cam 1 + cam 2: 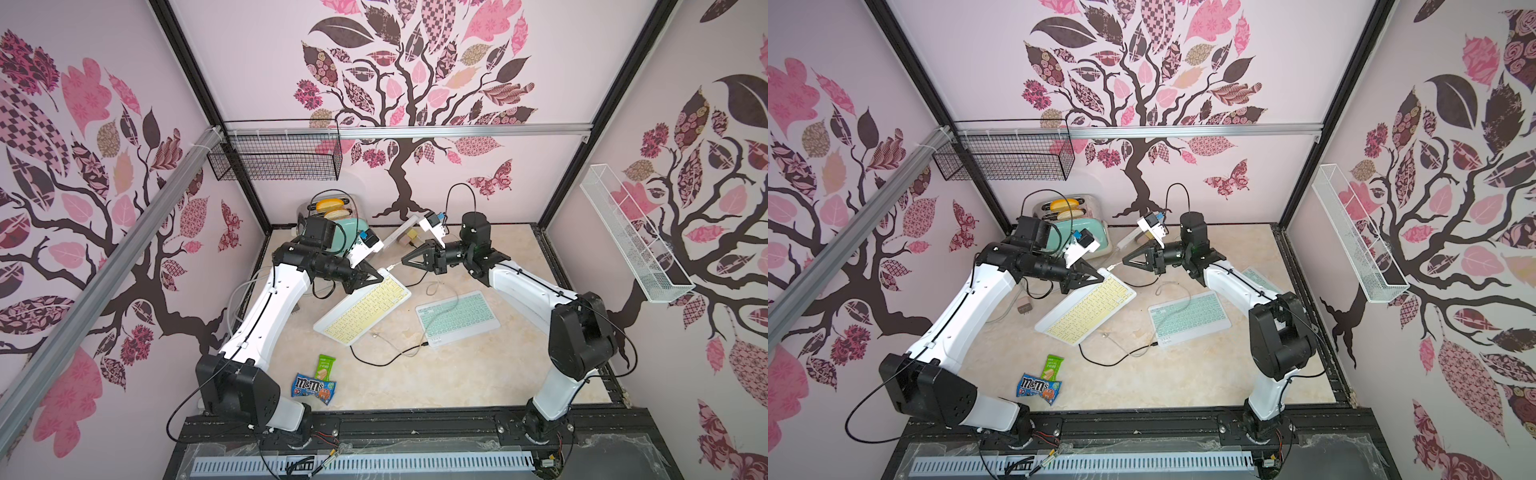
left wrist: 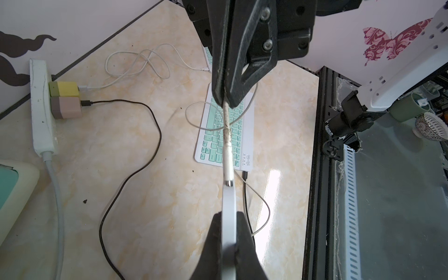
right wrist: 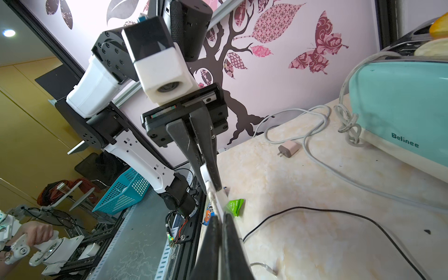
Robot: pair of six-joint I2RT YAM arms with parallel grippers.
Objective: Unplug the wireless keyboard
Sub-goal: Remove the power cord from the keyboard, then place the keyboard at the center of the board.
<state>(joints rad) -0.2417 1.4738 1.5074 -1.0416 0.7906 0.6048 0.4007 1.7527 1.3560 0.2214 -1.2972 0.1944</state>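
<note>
Marble-patterned beige tabletop fills the cell floor. Near its middle we see the white slim wireless keyboard with pale yellow keys, held up diagonally just left of a white keyboard with mint keys. The left gripper is pressed together on the yellow keyboard's far short edge. Facing it, the right gripper pinches the thin white charging cable, grubby along its sleeve, close to that edge. In the left wrist view, we find the cable's silver-tipped plug meeting the keyboard's white rim.
</note>
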